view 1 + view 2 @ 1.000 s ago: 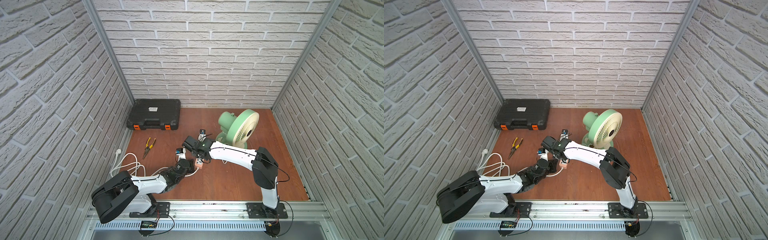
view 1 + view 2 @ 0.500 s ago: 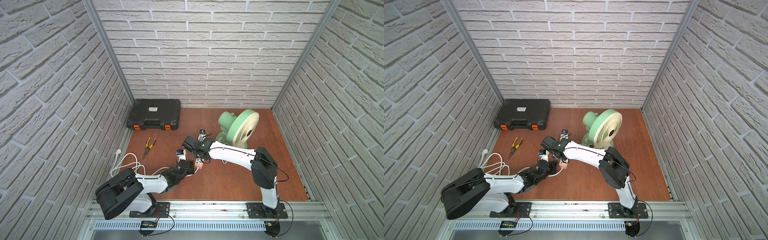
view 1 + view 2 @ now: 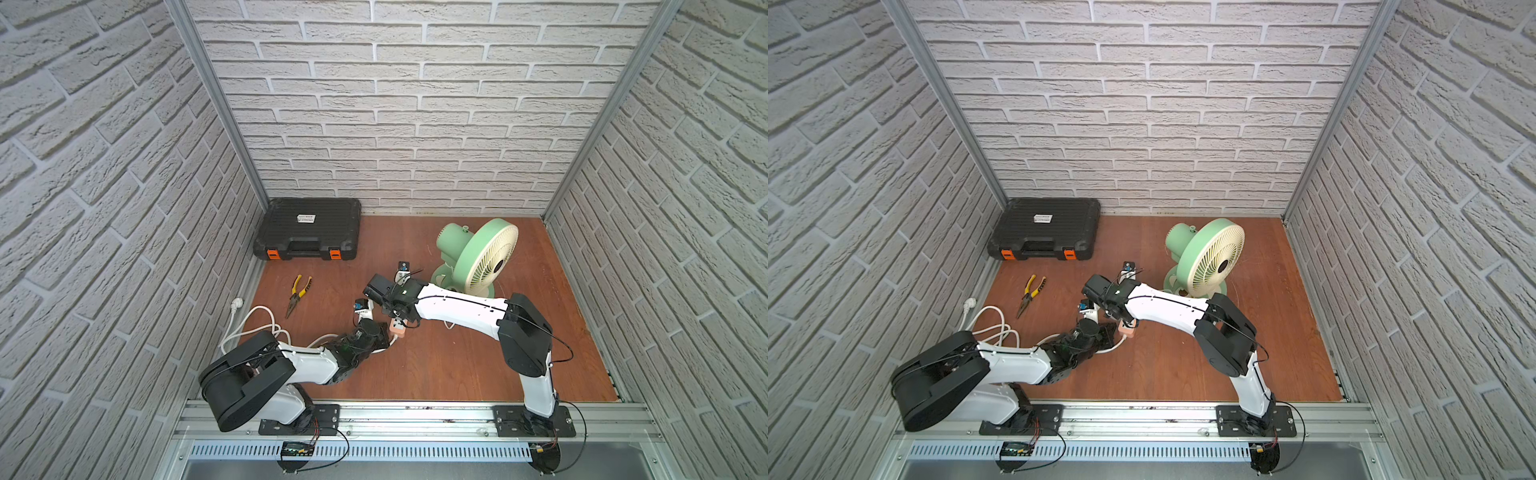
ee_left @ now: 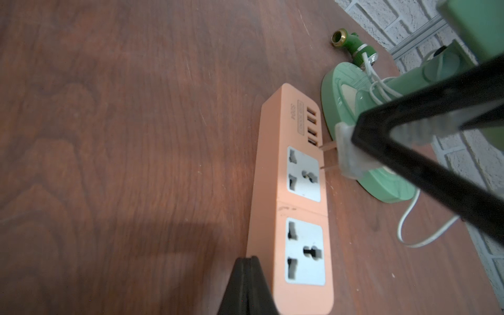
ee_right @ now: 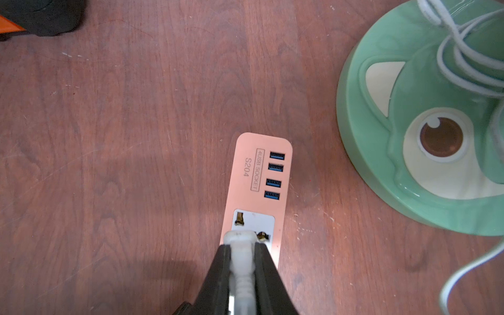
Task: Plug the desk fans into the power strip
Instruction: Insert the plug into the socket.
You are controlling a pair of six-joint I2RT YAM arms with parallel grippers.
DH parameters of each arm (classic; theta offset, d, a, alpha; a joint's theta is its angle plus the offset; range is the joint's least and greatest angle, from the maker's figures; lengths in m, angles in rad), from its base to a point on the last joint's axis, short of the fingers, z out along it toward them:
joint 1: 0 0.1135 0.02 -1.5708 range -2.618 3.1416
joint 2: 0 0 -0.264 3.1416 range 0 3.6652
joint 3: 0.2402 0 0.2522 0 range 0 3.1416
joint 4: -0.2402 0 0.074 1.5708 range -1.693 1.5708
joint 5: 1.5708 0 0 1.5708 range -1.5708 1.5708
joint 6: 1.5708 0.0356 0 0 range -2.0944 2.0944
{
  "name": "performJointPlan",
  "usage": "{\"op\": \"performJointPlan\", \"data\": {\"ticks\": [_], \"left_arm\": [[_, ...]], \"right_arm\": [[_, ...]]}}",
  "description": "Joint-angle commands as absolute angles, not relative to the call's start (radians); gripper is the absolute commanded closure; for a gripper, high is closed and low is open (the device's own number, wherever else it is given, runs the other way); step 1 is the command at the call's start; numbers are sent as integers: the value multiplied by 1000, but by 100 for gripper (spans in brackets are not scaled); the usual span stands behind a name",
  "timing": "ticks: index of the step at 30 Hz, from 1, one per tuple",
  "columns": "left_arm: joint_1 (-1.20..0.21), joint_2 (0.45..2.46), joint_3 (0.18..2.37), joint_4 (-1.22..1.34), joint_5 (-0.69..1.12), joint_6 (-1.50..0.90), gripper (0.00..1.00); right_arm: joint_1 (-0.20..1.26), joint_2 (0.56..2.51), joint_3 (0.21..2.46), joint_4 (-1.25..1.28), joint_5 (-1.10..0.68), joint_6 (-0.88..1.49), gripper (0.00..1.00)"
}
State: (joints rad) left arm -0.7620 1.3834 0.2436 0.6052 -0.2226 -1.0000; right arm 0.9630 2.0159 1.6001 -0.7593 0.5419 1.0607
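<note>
In both top views the fan [image 3: 486, 257] [image 3: 1208, 257] stands upright at the back right of the tabletop [image 3: 457, 374]. The power strip [image 3: 398, 329] [image 3: 1128, 331] lies flat near the middle, where my two arms meet; the left tool [image 3: 380, 337] sits low at its near end; the right tool [image 3: 400, 318] comes at it from above. A black case [image 3: 309, 232] fills the back left corner, with pliers [image 3: 299, 291] in front of it and a coil of white cable [image 3: 249, 328] by the left wall.

From the left wrist, the left tool [image 4: 249, 259] has its fingers pressed together on nothing, just beside the strip's [image 4: 272, 207] long side; I cannot tell whether it touches. The plug [image 4: 349, 155] hangs over the socket next to the USB ports, its two prongs aimed at that socket and not seated.

From the right wrist, the right tool [image 5: 242, 251] pinches the plug [image 5: 241, 236] over that same socket; the fan's green base [image 5: 381, 169] stands near the strip's [image 5: 259, 169] far end, apart from it.
</note>
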Motion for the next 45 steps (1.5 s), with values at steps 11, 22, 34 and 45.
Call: {"op": "performJointPlan", "data": {"ticks": [11, 22, 34, 45], "left_arm": [[-754, 1359, 270, 598, -215, -979, 100], [-753, 1388, 267, 623, -209, -984, 100], [-741, 1407, 271, 627, -194, -983, 100], [-740, 1434, 267, 656, -181, -983, 100]], "right_arm": [[959, 2031, 1611, -772, 548, 1068, 97], [958, 2093, 1651, -791, 549, 1086, 97], [958, 2127, 1711, -865, 550, 1107, 97], [960, 2119, 1657, -843, 566, 1154, 97]]}}
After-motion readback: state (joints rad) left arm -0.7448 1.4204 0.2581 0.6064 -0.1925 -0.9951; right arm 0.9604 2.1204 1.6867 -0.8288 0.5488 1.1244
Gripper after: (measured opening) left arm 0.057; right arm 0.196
